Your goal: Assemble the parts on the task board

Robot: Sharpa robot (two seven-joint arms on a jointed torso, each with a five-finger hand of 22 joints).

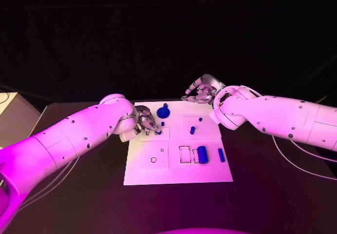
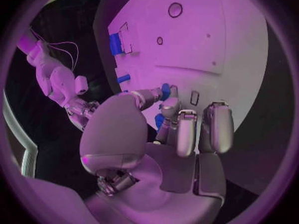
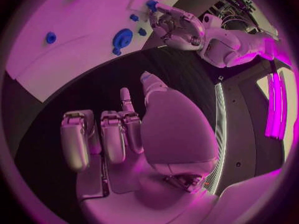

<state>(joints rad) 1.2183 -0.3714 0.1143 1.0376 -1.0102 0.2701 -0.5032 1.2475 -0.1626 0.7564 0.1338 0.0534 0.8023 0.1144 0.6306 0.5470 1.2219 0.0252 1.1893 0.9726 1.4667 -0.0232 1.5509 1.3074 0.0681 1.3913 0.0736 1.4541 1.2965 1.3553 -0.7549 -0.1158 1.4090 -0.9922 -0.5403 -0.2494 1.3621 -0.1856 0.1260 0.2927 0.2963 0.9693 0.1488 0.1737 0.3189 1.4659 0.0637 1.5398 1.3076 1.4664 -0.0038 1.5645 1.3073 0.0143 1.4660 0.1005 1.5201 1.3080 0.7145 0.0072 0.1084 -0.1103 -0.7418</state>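
Board: my white board (image 1: 177, 173) lies flat at the far side of the black surface (image 1: 281, 195); its near edge is the closest thing to me, and I place everything else from it.
Left hand: my left hand (image 1: 147, 122) sits over the board's far left corner, fingers curled down around a small blue peg (image 2: 164, 91) at their tips. It looks pinched there, with the peg low against the board.
Right hand: my right hand (image 1: 200, 91) hangs off the board's far edge; fingers (image 3: 115, 137) loosely spread, holding nothing.
Round piece: a blue knob-like disc (image 1: 163, 112) stands near the far edge, just beside my left hand.
Small pegs: one blue peg (image 1: 192, 130) stands near the board's middle, with a tiny blue dot (image 1: 200, 119) beyond it.
Block and bar: a blue block (image 1: 202, 154) sits in the right half toward the near edge, with a slim blue bar (image 1: 221, 155) beside it, close to the right edge.
Empty spots: an outlined slot (image 1: 184, 153) next to the block and a small round hole (image 1: 153, 159) in the near left quarter look unfilled.
Progress: I judge the job partly done; several pieces seem seated, the held peg is in hand, and at least those two spots remain.
Room: open surface lies on all sides of the board but the far one; the far left corner is tight.
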